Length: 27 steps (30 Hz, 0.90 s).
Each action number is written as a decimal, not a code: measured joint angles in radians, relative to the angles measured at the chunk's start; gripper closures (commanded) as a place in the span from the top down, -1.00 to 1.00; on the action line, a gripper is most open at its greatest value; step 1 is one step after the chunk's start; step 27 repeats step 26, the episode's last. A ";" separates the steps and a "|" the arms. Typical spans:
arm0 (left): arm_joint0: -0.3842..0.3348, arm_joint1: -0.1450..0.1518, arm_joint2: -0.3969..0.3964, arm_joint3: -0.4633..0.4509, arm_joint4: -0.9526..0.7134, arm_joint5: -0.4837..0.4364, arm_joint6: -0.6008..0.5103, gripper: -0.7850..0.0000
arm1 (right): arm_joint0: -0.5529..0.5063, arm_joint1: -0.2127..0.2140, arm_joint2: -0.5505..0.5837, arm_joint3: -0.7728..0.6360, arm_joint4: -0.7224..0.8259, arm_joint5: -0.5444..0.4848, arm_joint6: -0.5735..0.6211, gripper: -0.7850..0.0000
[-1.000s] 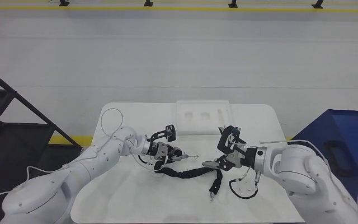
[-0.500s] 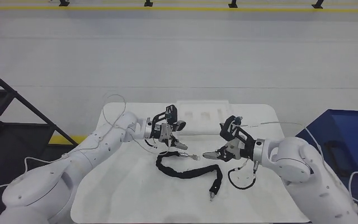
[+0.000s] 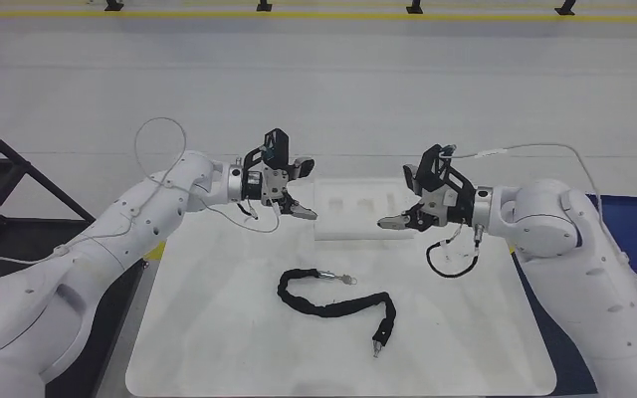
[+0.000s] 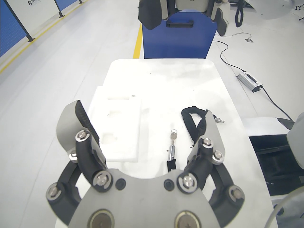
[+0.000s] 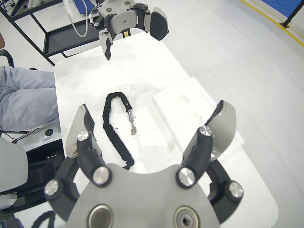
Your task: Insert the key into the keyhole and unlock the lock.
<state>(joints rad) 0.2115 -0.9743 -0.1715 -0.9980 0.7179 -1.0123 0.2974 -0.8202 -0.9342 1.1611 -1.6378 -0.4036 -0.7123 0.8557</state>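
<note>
A black sleeved chain lock [image 3: 333,303] lies in a curve mid-table. Its silver lock cylinder [image 4: 171,153] [image 5: 130,116] has the key [image 3: 345,280] [image 4: 174,135] [image 5: 133,131] sticking out of the keyhole, a small ring on its head. The chain's other end, a metal pin [image 3: 376,348] [image 4: 219,120], lies apart from the cylinder. My left gripper [image 3: 304,189] [image 4: 144,122] [image 5: 133,31] hangs open above the table's far left part. My right gripper [image 3: 401,197] [image 5: 153,117] [image 4: 187,17] is open above the far right part. Neither touches the chain.
A white foam tray [image 3: 363,207] [image 4: 118,124] [image 5: 187,105] with shallow recesses sits at the table's far edge between the two grippers. A blue bin [image 4: 178,36] stands off the right end, a black rack [image 5: 35,24] off the left end. Cables lie on the floor.
Both grippers have lifted off the chain and pulled back toward the far edge, fingers spread. The chain, with the key in its cylinder, was left lying on the table.
</note>
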 measured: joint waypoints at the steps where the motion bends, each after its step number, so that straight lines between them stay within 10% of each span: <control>1: -0.011 0.004 0.002 -0.003 -0.006 0.000 -0.004 1.00 | 0.021 -0.001 -0.001 0.015 0.007 -0.010 0.003 1.00; 14: -0.088 0.000 0.001 0.025 -0.067 0.000 -0.036 1.00 | 0.237 -0.028 -0.088 0.195 0.005 -0.092 -0.039 1.00; 27: -0.092 -0.002 0.001 0.028 -0.070 0.000 -0.031 1.00 | 0.238 -0.028 -0.089 0.196 0.002 -0.092 -0.040 1.00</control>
